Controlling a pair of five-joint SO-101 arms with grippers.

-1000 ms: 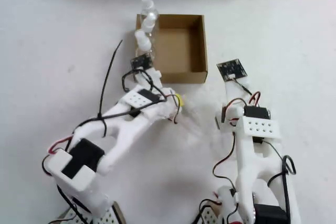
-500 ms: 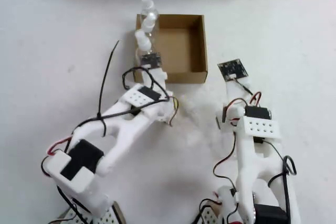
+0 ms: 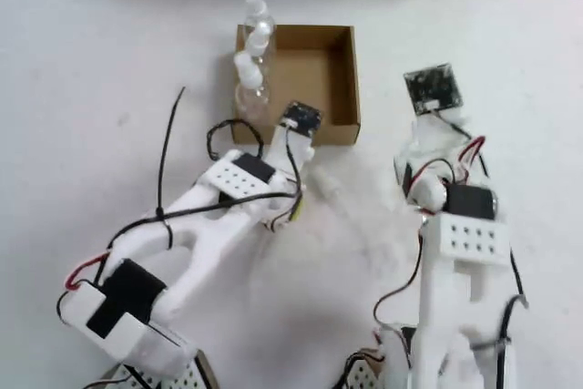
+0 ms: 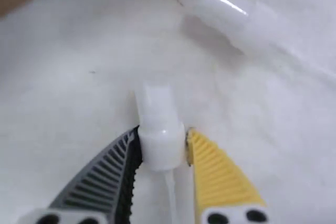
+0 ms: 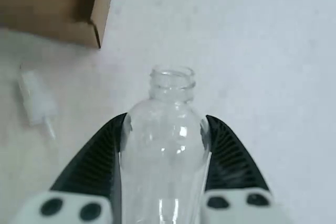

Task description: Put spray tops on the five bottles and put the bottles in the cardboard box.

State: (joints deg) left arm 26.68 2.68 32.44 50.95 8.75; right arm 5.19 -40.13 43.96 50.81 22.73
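My left gripper (image 4: 161, 142) is shut on a white spray top (image 4: 157, 129), held just above the table in front of the cardboard box (image 3: 344, 75). My right gripper (image 5: 164, 124) is shut on a clear bottle (image 5: 164, 135) whose neck is open, to the right of the box's front corner (image 5: 97, 22). In the high view that arm (image 3: 460, 234) stands at the right. Three capped bottles (image 3: 250, 70) stand in a row along the box's left wall. A loose spray top (image 4: 231, 17) lies on the table between the two arms, and the same spray top (image 5: 37, 100) lies left of the held bottle.
The table (image 3: 91, 70) is white and bare to the left and right of the box. The left arm (image 3: 209, 216) lies diagonally from the near left toward the box front, trailing black cables (image 3: 168, 148).
My left gripper's camera board swung right, while its fingers stayed in front of the box. My right arm pushed farther out and to the right with the bottle.
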